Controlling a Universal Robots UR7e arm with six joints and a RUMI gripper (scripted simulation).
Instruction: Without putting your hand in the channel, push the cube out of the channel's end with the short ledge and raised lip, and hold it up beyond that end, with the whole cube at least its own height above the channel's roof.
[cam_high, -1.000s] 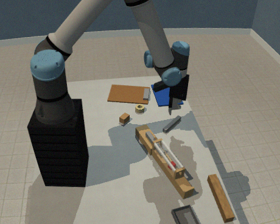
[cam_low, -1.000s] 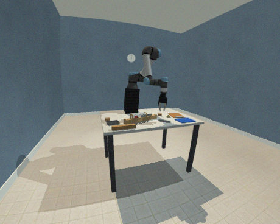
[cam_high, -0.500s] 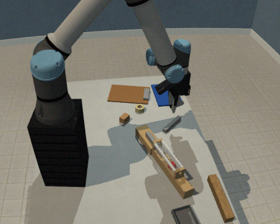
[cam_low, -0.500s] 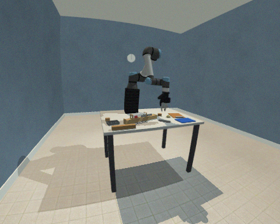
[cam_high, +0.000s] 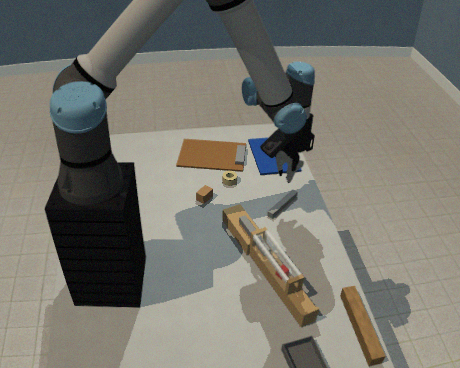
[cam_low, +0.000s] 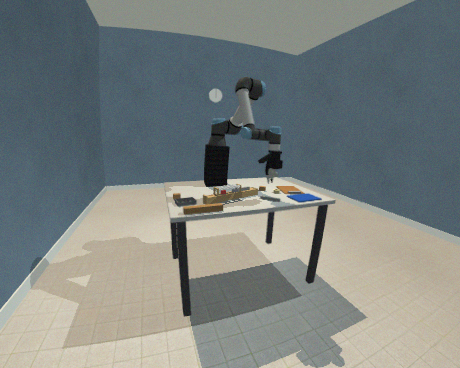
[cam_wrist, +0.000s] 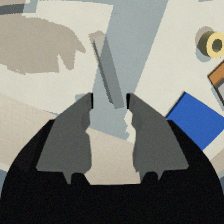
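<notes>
In the top view, the table is filling the centre. The arm is reaching from the upper left to the upper right. The channel is lying right of centre, the red cube sitting inside, towards its lower end. Above the grey bar, the gripper is hovering, its 2 fingers standing partly open, gripping nothing.

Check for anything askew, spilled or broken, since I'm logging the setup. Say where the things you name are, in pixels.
Nothing looks spilled or broken. The grey bar (cam_high: 282, 204) (cam_low: 270, 198) (cam_wrist: 108, 75) lies loose at an angle near the wooden channel (cam_high: 275, 270) (cam_low: 231, 196), though that may be its intended place.
</notes>
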